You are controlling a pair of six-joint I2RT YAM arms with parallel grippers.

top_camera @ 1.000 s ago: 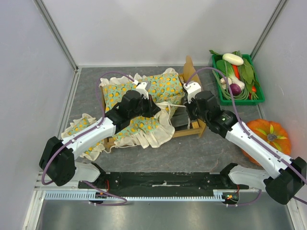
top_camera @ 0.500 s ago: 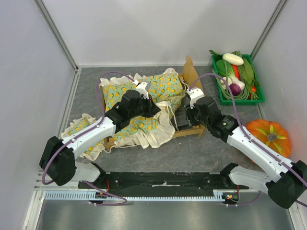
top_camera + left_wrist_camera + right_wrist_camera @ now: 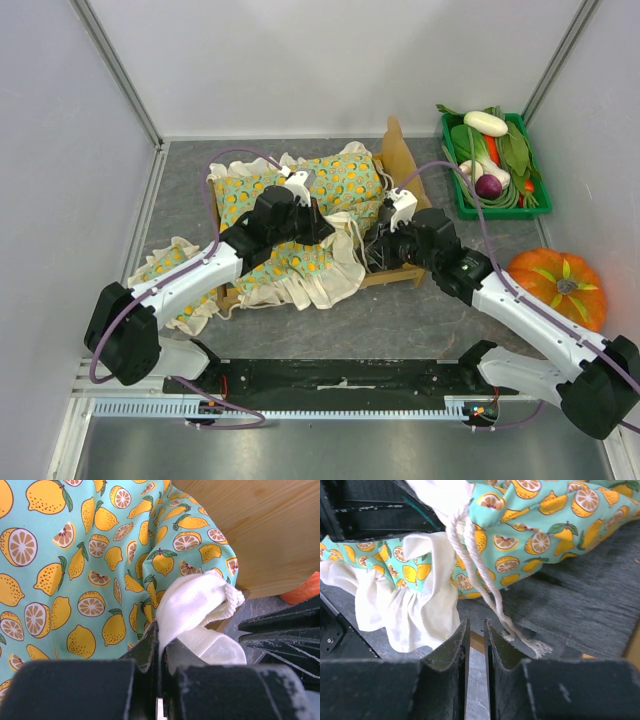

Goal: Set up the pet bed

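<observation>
Swinging leftward and lower over the last second, the right claw [image 3: 373,249] has turned from the open end of the bed [image 3: 396,272] toward the cushion's near edge, while the left claw [image 3: 159,639] has not shifted at all.

Left claw: clamped tight on a fold of the white frill [image 3: 196,602], with the lemon-print cushion [image 3: 75,555] spread beyond it and to its left, and the headboard [image 3: 260,525] rising beyond it to the right.

Right claw: jaws a narrow slit apart with nothing between them. A white cord [image 3: 481,582] hangs from the cushion just beyond the tips and trails past the right finger, ending in a frayed tassel on the grey base [image 3: 600,595]. It is near the tips, but I see no contact. The frill droops ahead and to the left.

The bed lies directly under the right claw, headboard at the right end, its near rail just below the fingertips.

Progress, as I judge it, is roughly midway. The cushion is half on: it covers the left part of the frame and spills over the rail onto the bench [image 3: 400,320], bunched, not flat, with the right side of the base bare. The pillow [image 3: 165,268] lies on the bench well behind and left of the left claw, untouched. Left to do: draw the cushion square into the frame, perhaps by that cord, smooth it, then bring the pillow up by the headboard.
</observation>
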